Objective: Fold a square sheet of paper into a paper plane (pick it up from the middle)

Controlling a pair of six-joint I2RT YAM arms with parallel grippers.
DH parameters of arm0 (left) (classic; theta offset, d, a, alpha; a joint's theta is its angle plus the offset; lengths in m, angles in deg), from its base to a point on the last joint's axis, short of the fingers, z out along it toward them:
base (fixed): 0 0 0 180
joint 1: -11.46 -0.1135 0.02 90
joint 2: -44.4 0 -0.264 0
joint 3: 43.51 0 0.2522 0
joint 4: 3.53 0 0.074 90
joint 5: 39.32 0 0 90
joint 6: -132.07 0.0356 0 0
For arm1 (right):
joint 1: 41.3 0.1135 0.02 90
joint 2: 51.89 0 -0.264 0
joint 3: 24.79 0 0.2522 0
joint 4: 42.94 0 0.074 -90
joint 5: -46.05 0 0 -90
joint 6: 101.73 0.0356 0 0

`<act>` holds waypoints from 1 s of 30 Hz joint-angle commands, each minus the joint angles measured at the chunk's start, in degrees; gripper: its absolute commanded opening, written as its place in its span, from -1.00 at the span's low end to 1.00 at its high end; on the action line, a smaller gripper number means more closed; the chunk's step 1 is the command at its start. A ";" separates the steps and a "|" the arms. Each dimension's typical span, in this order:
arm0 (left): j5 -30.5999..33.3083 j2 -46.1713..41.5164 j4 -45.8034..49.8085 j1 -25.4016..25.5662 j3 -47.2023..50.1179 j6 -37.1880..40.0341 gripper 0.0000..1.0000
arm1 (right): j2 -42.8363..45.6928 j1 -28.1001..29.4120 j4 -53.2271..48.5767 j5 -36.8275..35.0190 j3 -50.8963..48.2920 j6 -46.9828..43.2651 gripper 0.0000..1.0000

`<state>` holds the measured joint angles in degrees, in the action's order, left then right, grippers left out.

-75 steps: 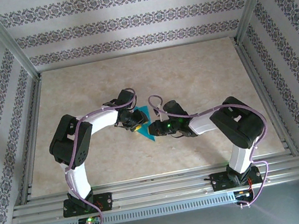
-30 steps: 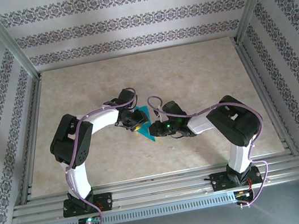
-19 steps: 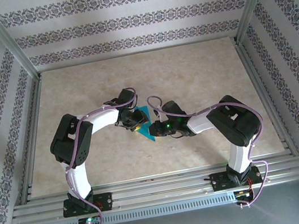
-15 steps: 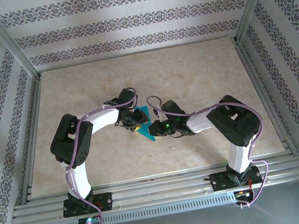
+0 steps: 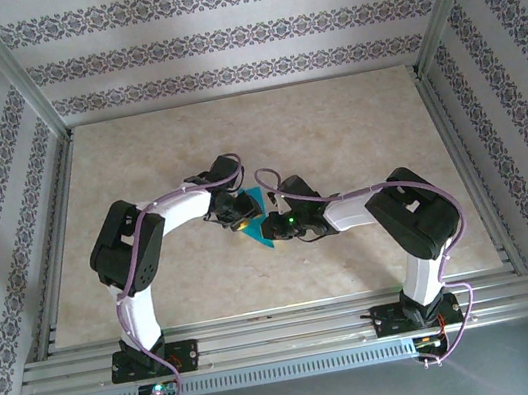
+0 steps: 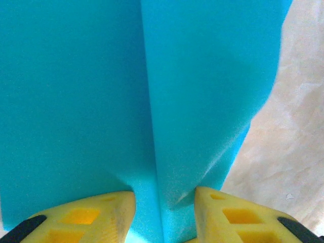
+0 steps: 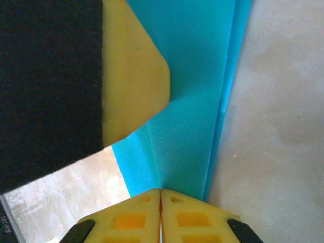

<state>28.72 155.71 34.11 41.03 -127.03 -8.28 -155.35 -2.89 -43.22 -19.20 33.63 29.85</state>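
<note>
**Top view.** Both arms reach in to the middle of the surface (image 5: 354, 132). The paper (image 5: 255, 201) lies there partly folded (a pointed teal shape, not yet a finished dart). The left gripper (image 5: 239, 214) sits at its 10 o'clock and the right gripper (image 5: 271, 228) at its 4 o'clock. Working from opposite sides probably lets one steady the sheet while the other shapes it.

**Left wrist.** Teal runs from 9 round to 2 o'clock, with bare surface at 3 to 5. A raised crease runs from 12 down to 6, straight in between the yellow jaws. They stand narrowly apart, astride the ridge. The view is too close to tell whether they touch the paper. The placement reads as lining up on the centre fold.

**Right wrist.** The jaws are closed flush at 6 o'clock, and a fold line leads into their seam. I judge this a pinch on the paper's layered edge, anchoring it. The left gripper's yellow tip sits over the sheet at 10 o'clock. Stacked paper edges show toward 1 o'clock.
</note>
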 commanded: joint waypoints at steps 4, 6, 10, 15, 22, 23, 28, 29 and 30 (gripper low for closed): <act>4.02 3.52 9.20 0.24 -0.85 3.37 -0.14 | -2.89 1.46 -11.41 -6.65 0.66 -2.54 -0.80; 2.33 2.61 8.44 -0.16 -1.11 3.25 -0.12 | -2.97 1.82 -12.77 -7.54 1.03 -2.93 -0.80; 0.69 -0.86 7.16 -1.85 -0.31 2.73 -0.11 | -2.98 2.01 -13.47 -8.09 1.13 -3.09 -0.80; -2.75 -7.39 1.94 -6.62 4.20 1.86 -0.11 | -2.80 2.06 -13.48 -7.58 1.04 -3.70 -0.82; -13.83 -14.27 -20.04 -8.60 13.73 3.21 -0.23 | -3.50 2.06 -14.63 -7.22 1.74 -3.73 -0.83; -14.69 -14.82 -23.15 -8.39 15.30 2.99 -0.29 | -3.50 2.02 -15.05 -7.28 1.91 -3.70 -0.83; -16.62 -13.47 -29.48 -6.18 18.33 2.34 -0.54 | -4.05 2.02 -17.33 -7.53 2.88 -3.62 -0.84; -16.58 -12.49 -29.67 -5.79 18.18 2.24 -0.61 | -4.28 2.04 -17.66 -7.53 3.12 -3.61 -0.85; -16.55 -11.74 -29.80 -5.51 18.12 2.19 -0.66 | -4.42 2.02 -17.88 -7.50 3.22 -3.61 -0.85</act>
<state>14.49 142.26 10.63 34.21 -109.13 -6.18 -155.83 -1.64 -51.79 -22.47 38.11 27.23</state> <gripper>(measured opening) 0.185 0.080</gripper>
